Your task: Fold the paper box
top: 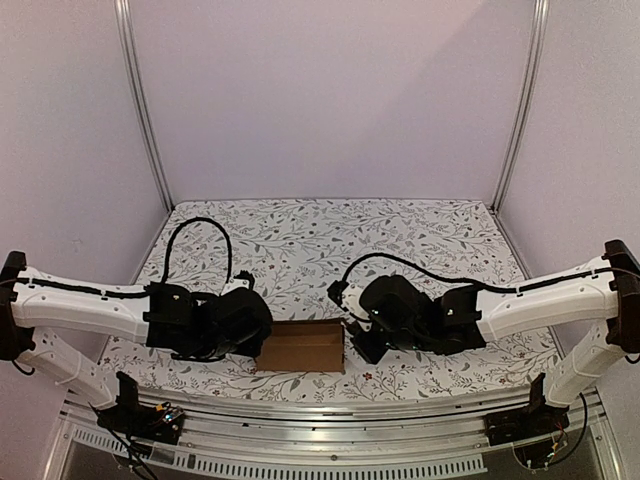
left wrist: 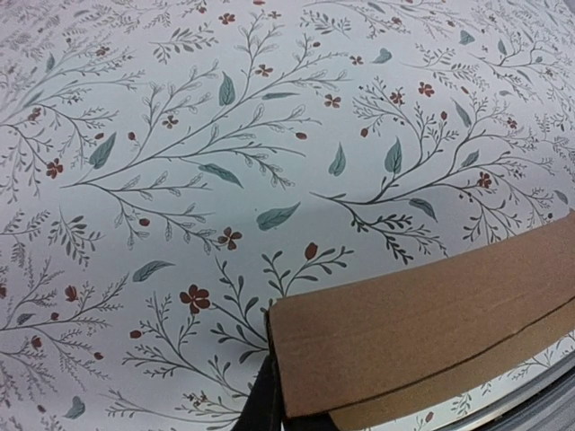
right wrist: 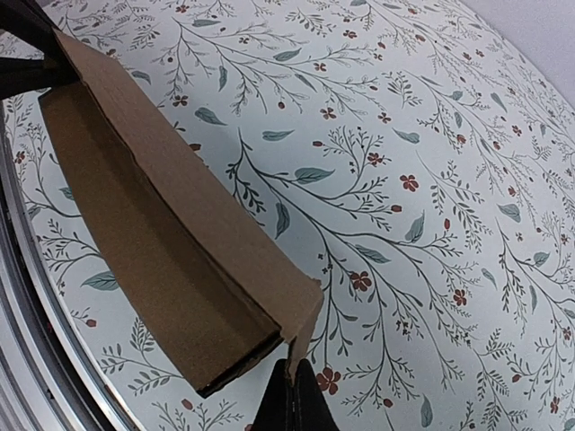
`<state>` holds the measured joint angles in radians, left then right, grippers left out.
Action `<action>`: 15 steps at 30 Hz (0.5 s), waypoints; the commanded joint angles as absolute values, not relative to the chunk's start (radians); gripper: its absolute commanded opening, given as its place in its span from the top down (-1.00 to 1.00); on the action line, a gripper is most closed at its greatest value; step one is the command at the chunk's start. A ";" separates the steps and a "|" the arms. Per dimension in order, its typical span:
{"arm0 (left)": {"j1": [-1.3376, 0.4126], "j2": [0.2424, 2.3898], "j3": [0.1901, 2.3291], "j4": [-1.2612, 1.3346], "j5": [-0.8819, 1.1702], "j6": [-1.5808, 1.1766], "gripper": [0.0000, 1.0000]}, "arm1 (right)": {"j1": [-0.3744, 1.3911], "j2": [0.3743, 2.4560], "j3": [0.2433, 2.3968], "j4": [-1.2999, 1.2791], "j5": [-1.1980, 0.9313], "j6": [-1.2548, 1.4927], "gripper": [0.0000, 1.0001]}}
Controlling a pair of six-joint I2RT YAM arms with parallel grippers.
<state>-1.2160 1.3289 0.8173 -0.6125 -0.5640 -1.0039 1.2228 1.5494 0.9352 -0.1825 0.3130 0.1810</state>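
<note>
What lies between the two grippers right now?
The paper box alone: the left gripper pinches one end, the right gripper the other. The top view shows it.

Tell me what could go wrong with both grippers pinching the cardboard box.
The left gripper and right gripper each pinch only a corner of the paper box, so it could slip or crease wrongly. It is close to the near metal rail, where a dropped end might catch.

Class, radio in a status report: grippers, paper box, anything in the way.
Left gripper shut on paper box, left end. Right gripper shut on its right end. Only floral table cover around it.
</note>
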 commanded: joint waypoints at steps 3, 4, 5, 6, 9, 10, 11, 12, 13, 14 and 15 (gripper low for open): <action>-1.229 1.363 0.809 -0.600 -0.541 -0.999 0.98 | 1.230 1.516 0.950 -0.165 0.265 0.220 1.00; -1.230 1.367 0.811 -0.601 -0.540 -0.999 0.99 | 1.231 1.516 0.953 -0.163 0.256 0.227 1.00; -1.231 1.372 0.813 -0.601 -0.540 -0.999 0.99 | 1.231 1.514 0.956 -0.161 0.250 0.232 1.00; -1.232 1.375 0.814 -0.602 -0.540 -0.999 1.00 | 1.231 1.512 0.960 -0.161 0.244 0.241 1.00; -1.233 1.382 0.818 -0.602 -0.540 -0.998 1.00 | 1.231 1.508 0.971 -0.161 0.227 0.266 1.00; -1.233 1.386 0.820 -0.601 -0.541 -0.996 1.00 | 1.231 1.509 0.976 -0.161 0.219 0.274 1.00; -1.235 1.389 0.822 -0.602 -0.541 -0.993 1.00 | 1.231 1.509 0.979 -0.162 0.211 0.285 1.00; -1.236 1.391 0.825 -0.603 -0.543 -0.992 1.00 | 1.231 1.509 0.983 -0.163 0.205 0.292 1.00; -1.239 1.394 0.827 -0.602 -0.543 -0.991 1.00 | 1.231 1.508 0.987 -0.162 0.199 0.306 1.00; -1.240 1.396 0.828 -0.602 -0.544 -0.991 1.00 | 1.232 1.508 0.990 -0.161 0.196 0.315 1.00; -1.242 1.399 0.829 -0.603 -0.544 -0.991 1.00 | 1.231 1.506 0.993 -0.161 0.192 0.323 1.00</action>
<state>-1.2163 1.3602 0.8257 -0.6071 -0.5957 -1.0046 1.2228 1.5391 0.9436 -0.2085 0.2516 0.2707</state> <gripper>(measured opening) 0.008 0.007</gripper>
